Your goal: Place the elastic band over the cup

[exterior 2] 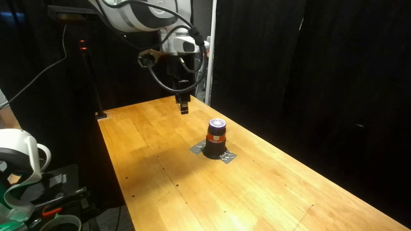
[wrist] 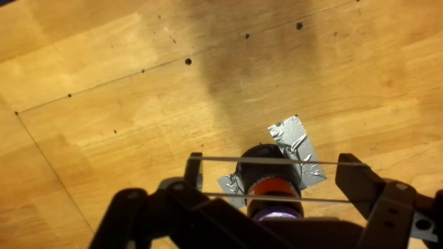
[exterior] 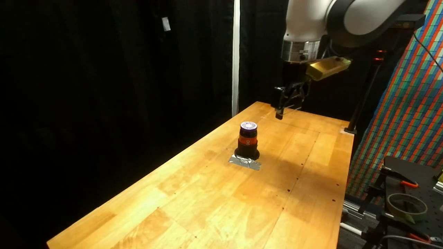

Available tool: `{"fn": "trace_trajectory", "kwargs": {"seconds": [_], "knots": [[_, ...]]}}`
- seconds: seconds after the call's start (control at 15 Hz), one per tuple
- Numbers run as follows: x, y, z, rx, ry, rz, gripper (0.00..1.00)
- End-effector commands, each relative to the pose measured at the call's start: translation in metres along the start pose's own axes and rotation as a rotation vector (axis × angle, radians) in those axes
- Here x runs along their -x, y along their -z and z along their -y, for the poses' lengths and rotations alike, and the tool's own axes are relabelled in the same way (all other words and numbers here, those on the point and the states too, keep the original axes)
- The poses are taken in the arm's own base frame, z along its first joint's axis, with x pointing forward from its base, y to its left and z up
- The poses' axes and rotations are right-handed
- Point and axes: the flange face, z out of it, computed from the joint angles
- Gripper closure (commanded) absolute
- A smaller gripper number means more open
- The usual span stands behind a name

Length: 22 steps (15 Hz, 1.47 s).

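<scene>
The cup is a small jar-like cylinder [exterior: 248, 141] with a dark body, an orange label band and a white, purple-edged top. It stands upright on the wooden table, and also shows in an exterior view [exterior 2: 216, 138] and in the wrist view [wrist: 275, 185]. The elastic band [wrist: 221, 159] is a thin pale loop stretched around the two spread fingers. My gripper [wrist: 271, 176] is open, with nothing clamped between its fingers. In both exterior views the gripper [exterior: 289, 110] [exterior 2: 183, 109] hangs above the table, beyond the cup and apart from it. The gripper hides part of the cup's top in the wrist view.
Grey tape strips [exterior: 245, 162] [exterior 2: 197, 147] [wrist: 299, 148] fix the cup's black base to the wooden table [exterior: 193, 193]. A black post [exterior: 363, 93] stands at the table's far corner. A side cart [exterior: 412, 186] with a tape roll [exterior: 407, 206] is beside the table.
</scene>
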Motion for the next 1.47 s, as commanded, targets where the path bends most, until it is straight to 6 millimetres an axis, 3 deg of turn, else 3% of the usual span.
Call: {"fn": "trace_trajectory", "kwargs": {"seconds": [0.0, 0.27, 0.67, 1.4], "knots": [[-0.062, -0.025, 0.023, 0.039, 0.057, 0.033, 0.00], [-0.110, -0.052, 0.044, 0.034, 0.041, 0.055, 0.00], [-0.162, -0.066, 0.062, 0.066, 0.012, 0.053, 0.00], [-0.194, -0.111, 0.051, 0.090, -0.025, 0.166, 0.00]]}}
